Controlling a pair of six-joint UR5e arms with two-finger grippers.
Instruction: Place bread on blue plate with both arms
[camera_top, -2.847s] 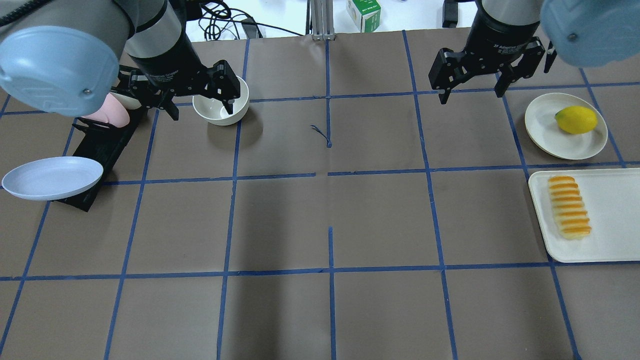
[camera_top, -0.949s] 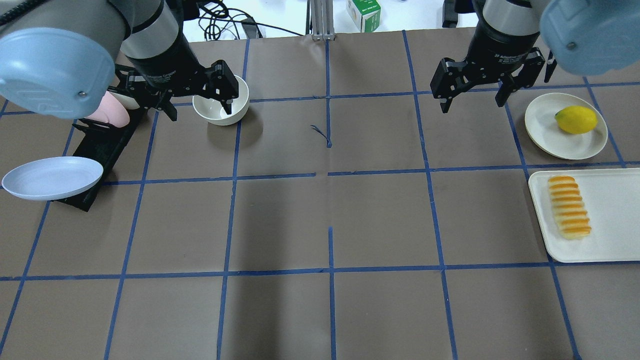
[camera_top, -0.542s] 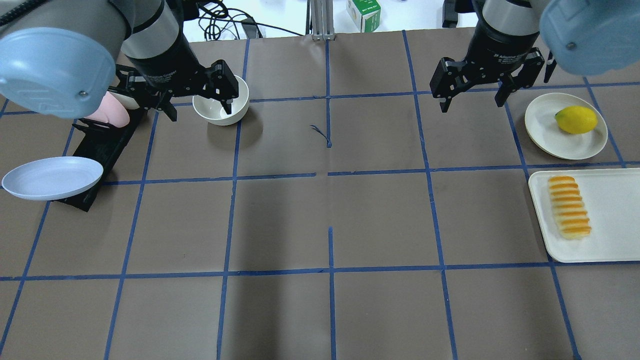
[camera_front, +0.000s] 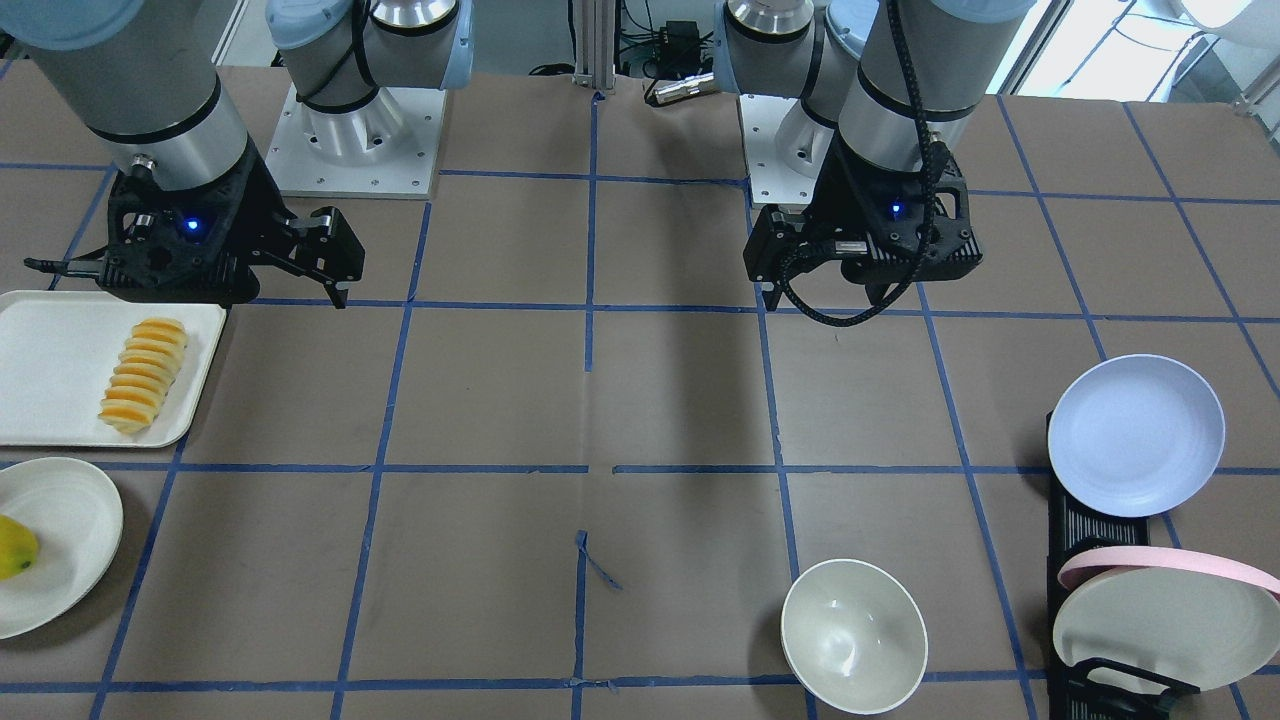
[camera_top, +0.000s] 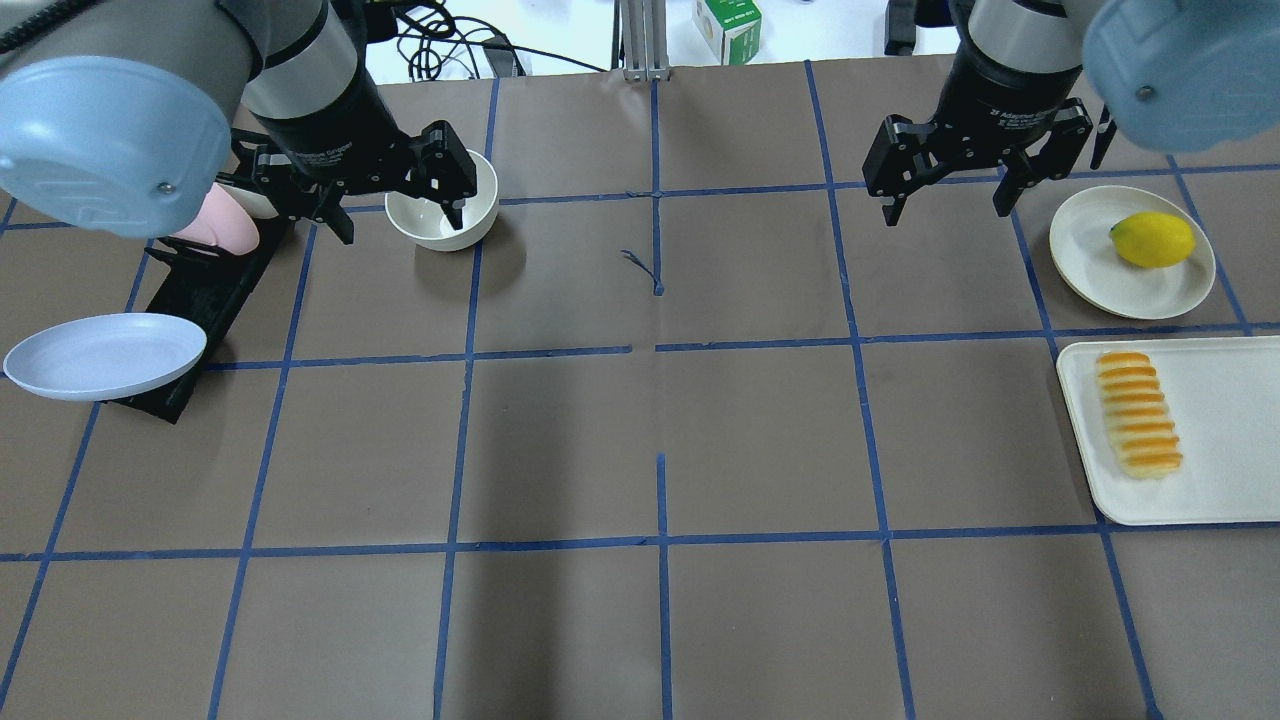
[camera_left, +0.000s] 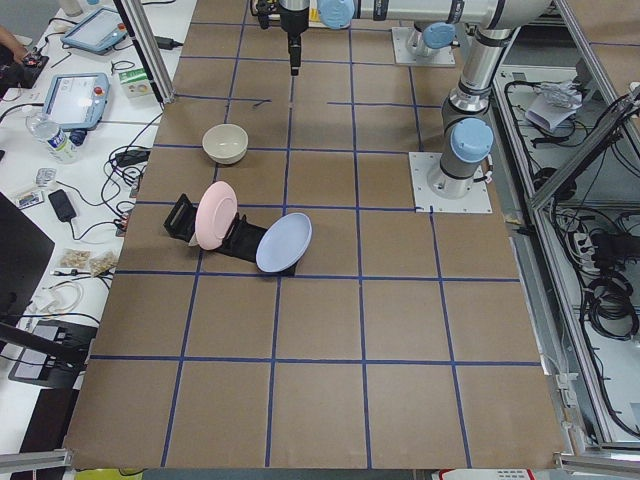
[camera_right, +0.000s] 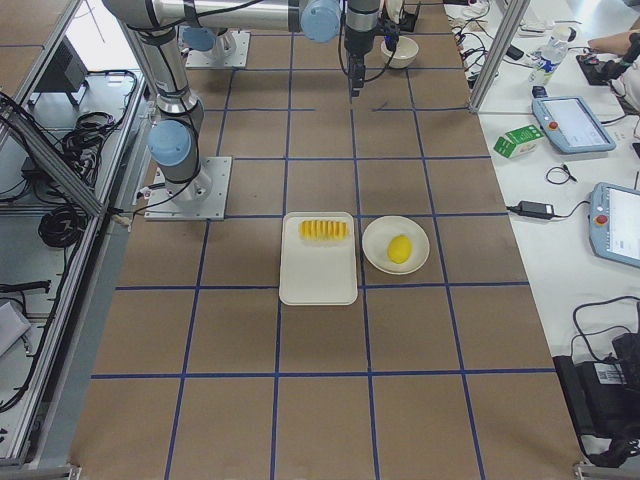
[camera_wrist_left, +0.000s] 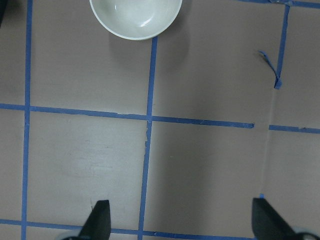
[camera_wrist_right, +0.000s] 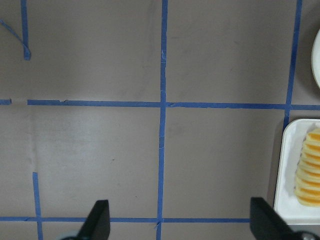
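The bread (camera_top: 1138, 414) lies on a white tray (camera_top: 1225, 470) at the table's right side; it also shows in the front view (camera_front: 142, 374) and at the right edge of the right wrist view (camera_wrist_right: 310, 167). The blue plate (camera_top: 104, 355) leans in a black rack (camera_top: 200, 300) at the left, also in the front view (camera_front: 1135, 435). My left gripper (camera_top: 400, 225) hangs open and empty high over the table near the bowl; its fingertips (camera_wrist_left: 100, 217) are wide apart. My right gripper (camera_top: 944, 212) is open and empty, left of and beyond the tray.
A cream-white bowl (camera_top: 443, 212) stands at the far left. A white plate (camera_top: 1090, 250) with a yellow fruit (camera_top: 1152, 240) sits beyond the tray. A pink-rimmed plate (camera_front: 1165, 620) stands in the rack. A green carton (camera_top: 728, 28) is past the table's far edge.
My right gripper has barely moved. My left gripper has barely moved. Both stay open; bread and plate are unmoved.
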